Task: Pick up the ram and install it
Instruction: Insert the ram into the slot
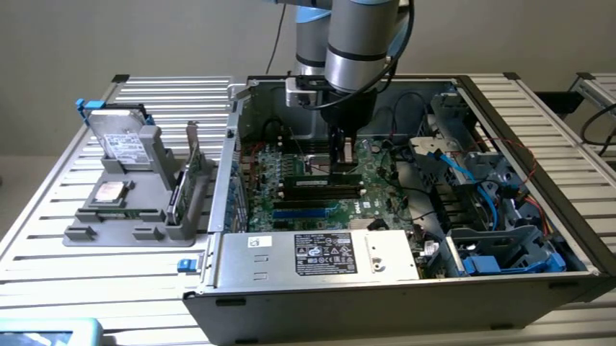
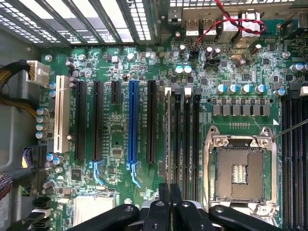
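Above the black motherboard slots [image 2: 186,134], the dark claw [image 2: 169,186] grips shut on a long, thin green ram stick [image 1: 310,177] carrying dark chips.

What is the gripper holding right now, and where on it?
The gripper is shut on the ram, pinching its top edge towards one end. The stick stands on edge at the memory slots of the motherboard.

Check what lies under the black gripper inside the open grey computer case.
A thin green ram stick stands edge-on among the black memory slots on the green motherboard; the gripper covers its near end.
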Motion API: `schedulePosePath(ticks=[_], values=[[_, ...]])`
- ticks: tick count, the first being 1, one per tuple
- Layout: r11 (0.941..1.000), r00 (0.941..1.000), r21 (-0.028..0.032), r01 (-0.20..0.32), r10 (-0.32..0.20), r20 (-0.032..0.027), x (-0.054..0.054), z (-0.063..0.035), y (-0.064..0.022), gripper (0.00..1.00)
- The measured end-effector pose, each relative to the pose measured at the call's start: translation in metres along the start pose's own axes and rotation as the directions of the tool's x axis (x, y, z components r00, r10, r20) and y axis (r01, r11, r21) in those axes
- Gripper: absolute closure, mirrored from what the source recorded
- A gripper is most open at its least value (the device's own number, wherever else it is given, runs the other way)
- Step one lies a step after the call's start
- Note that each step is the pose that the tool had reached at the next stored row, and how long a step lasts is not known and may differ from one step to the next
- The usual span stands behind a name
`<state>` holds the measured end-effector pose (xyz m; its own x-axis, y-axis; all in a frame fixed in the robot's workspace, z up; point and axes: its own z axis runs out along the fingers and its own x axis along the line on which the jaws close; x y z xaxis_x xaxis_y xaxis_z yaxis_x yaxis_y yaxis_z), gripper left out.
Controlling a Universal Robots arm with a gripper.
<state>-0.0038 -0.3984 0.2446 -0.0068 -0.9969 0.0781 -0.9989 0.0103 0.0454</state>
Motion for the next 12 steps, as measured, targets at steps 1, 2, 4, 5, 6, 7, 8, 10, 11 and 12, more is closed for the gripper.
schedulePosePath(ticks=[1,2,4,5,6,7,8,10,11,12], values=[[1.0000,1.0000,0.0000,0.000,0.000,0.0000,-0.0001,0.0001,0.0000,0.88],[1.0000,1.0000,0.0001,0.000,0.000,0.0004,-0.0002,0.0007,-0.0001,0.88],[1.0000,1.0000,0.0012,0.000,0.000,-0.0009,-0.0004,0.0013,-0.0001,0.88],[1.0000,1.0000,0.0021,0.000,0.000,-0.0017,-0.0004,0.0014,-0.0001,0.88],[1.0000,1.0000,0.0022,0.000,0.000,-0.0028,-0.0004,0.0014,-0.0001,0.88],[1.0000,1.0000,0.0022,0.000,0.000,-0.0029,-0.0004,0.0014,-0.0001,0.88],[1.0000,1.0000,0.0028,0.000,0.000,-0.0030,-0.0005,0.0019,-0.0001,0.88],[1.0000,1.0000,0.0099,-0.001,0.001,-0.0042,-0.0007,0.0027,0.0000,0.88],[0.9999,1.0000,0.0144,-0.001,0.001,-0.0045,-0.0007,0.0030,0.0000,0.88],[0.9998,1.0000,0.0193,-0.001,0.002,-0.0047,-0.0008,0.0033,0.0000,0.88]])
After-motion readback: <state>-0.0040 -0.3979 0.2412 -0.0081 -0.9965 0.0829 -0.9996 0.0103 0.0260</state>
